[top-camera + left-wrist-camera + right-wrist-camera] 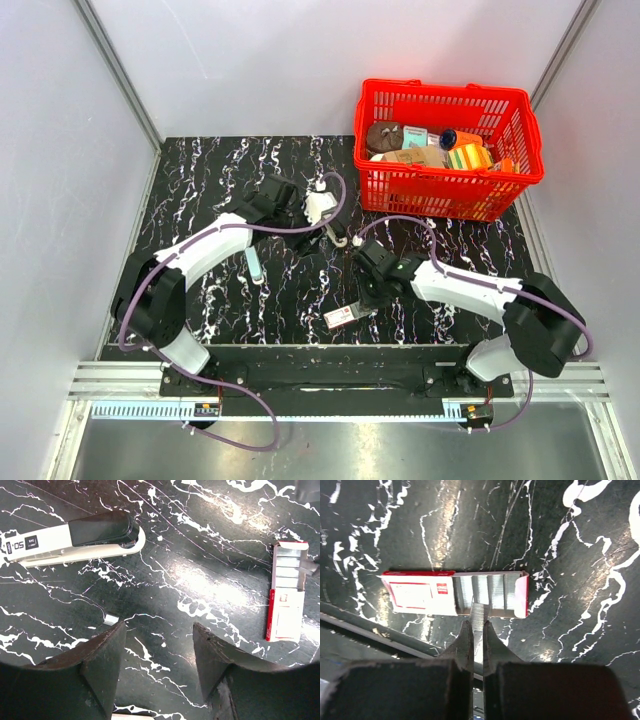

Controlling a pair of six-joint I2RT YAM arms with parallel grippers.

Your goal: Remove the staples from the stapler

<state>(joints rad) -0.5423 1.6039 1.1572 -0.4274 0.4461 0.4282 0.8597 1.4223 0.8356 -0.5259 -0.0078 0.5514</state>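
Black marbled tabletop (200, 180) | red basket (447, 190) of items at far right | left jaws half open, empty, above tabletop | stapler (75, 537) lies flat beyond left jaws, untouched | open staple box (420, 592) near front edge | right jaws pinched shut on staple strip (479, 612) over box

White shells and black joints make up the left arm (205, 250) and right arm (455, 285); a purple cable (402, 218) loops along each. Fingers (100, 665) are matte black wedges.
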